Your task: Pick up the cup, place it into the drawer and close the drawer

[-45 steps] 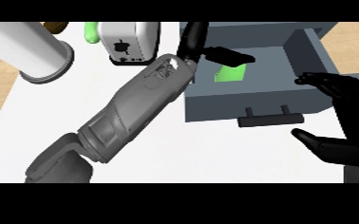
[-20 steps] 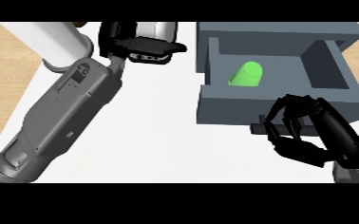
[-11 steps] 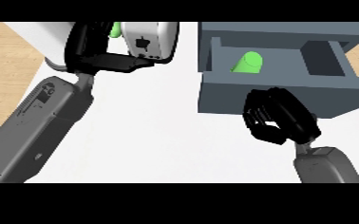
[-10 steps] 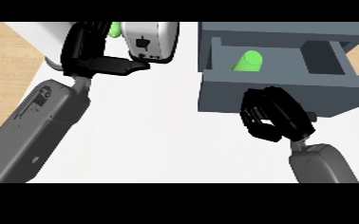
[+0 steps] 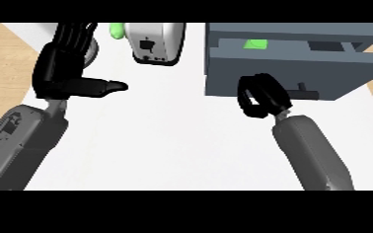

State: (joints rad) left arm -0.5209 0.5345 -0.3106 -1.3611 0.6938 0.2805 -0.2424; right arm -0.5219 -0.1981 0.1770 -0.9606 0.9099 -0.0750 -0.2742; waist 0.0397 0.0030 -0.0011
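The grey drawer [image 5: 291, 71] sits at the upper right, pushed most of the way in, with only a narrow strip of its inside showing. In that strip a small piece of the green cup [image 5: 255, 44] is visible; the rest is hidden by the drawer front. My right hand [image 5: 262, 96] is at the lower left of the drawer front, fingers curled, holding nothing, just left of the dark handle [image 5: 304, 92]. My left hand [image 5: 64, 69] stands open at the left, fingers up and thumb pointing right, away from the drawer.
A white and grey toaster [image 5: 154, 42] stands at the back between the hands, with a green object [image 5: 115, 30] partly hidden behind its left side. The white counter's left edge [image 5: 22, 94] borders wooden floor.
The drawer has slid inward, so much less of the cup shows. My right hand has moved up against the drawer front. My left hand has shifted slightly left.
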